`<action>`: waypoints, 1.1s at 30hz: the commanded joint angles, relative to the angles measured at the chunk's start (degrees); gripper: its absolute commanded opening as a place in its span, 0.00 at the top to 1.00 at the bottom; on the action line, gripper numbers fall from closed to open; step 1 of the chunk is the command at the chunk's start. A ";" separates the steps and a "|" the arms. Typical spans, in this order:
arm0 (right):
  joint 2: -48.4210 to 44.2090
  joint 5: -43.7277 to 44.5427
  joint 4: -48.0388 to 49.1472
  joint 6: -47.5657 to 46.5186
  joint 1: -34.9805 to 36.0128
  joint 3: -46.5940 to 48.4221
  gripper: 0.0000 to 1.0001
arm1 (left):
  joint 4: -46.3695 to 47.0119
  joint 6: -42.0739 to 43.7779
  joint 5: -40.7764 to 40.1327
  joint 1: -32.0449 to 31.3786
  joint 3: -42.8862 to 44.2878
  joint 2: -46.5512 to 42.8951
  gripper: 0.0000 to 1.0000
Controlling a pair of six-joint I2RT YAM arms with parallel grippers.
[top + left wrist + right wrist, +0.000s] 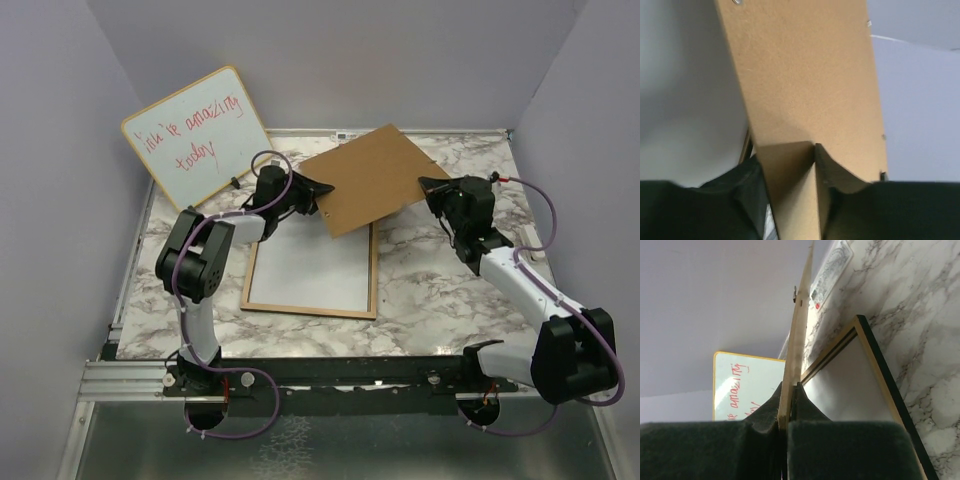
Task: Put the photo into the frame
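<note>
- While right gripper pinches it and left gripper (320, 191) closes on it, board (375, 178) hangs tilted above table (440, 295).
- Right fingers: closed tight on its thin edge.
- Left fingers: partly closed, closing on its left edge.
- Frame (373, 272) lies flat underneath, wood face up, white sheet (315, 268) inside.

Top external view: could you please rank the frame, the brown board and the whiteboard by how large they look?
1. Frame: largest, though the brown board hides its far edge.
2. Whiteboard and brown board: these look alike. The board is raised nearer the camera, so I will not rank them.
</note>
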 commanded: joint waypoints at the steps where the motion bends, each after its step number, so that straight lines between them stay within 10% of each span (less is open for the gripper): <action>1: -2.24 -3.75 0.79 1.90 0.15 -0.43 0.99 | 5.74 -1.31 -0.17 0.17 -1.56 -2.32 0.74; 7: -2.36 -5.16 -1.33 -4.44 0.15 -1.46 0.96 | 9.04 1.79 0.62 1.30 -2.07 -3.64 1.00; 15: -6.07 -1.93 -7.83 -10.27 0.19 -2.06 0.22 | 10.41 7.19 4.68 2.73 1.21 -5.50 1.00; 27: -12.87 12.80 -28.89 -15.17 0.15 -1.15 0.01 | 12.16 8.53 12.90 6.13 8.66 -5.86 1.00; 33: -15.67 11.89 -24.37 -18.71 0.12 -3.42 0.00 | 12.16 9.18 18.83 8.20 12.39 -4.64 1.00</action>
